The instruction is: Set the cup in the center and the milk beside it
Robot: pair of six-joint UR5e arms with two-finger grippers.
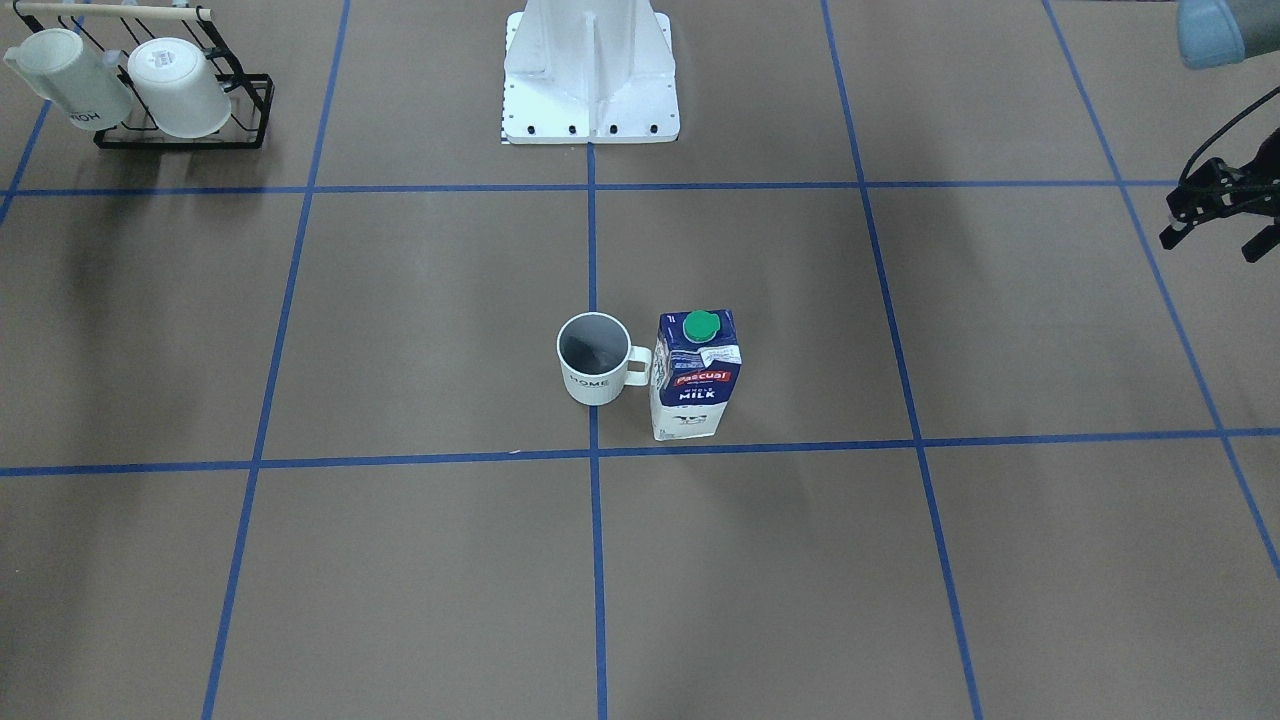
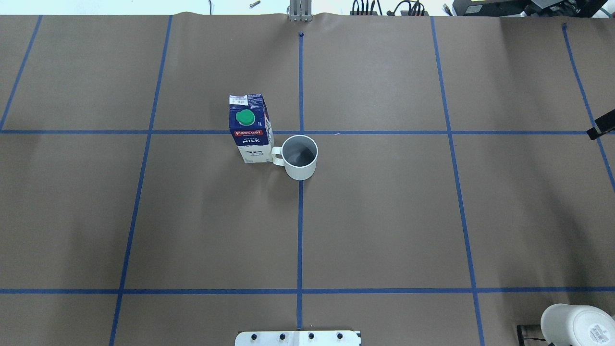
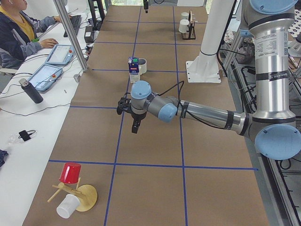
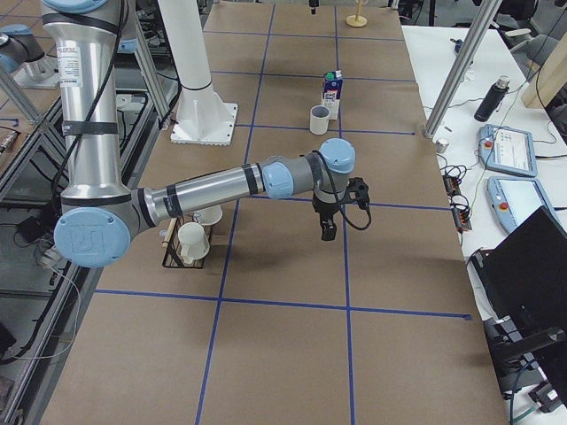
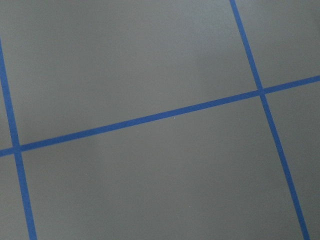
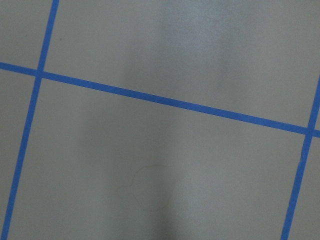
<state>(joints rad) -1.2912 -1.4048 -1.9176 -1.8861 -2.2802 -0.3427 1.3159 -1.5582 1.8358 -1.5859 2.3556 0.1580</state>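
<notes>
Overhead exterior: cup and milk are set upright just above frame centre.
The milk is placed just left of the cup. The left gripper and right gripper are held well away; both are spread wide open.

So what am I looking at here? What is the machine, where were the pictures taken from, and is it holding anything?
It is a robot: two jointed arms, each ending in a two-finger gripper, over a brown table with blue tape lines. Two pictures look down on it, two look along it from its ends, two come from wrist cameras and show only bare table. Near the middle stand a white cup and a milk carton side by side, the cup's handle toward the carton. A black rack in a corner holds two more mugs. The left gripper and the right gripper hang away from these, apparently empty.
</notes>
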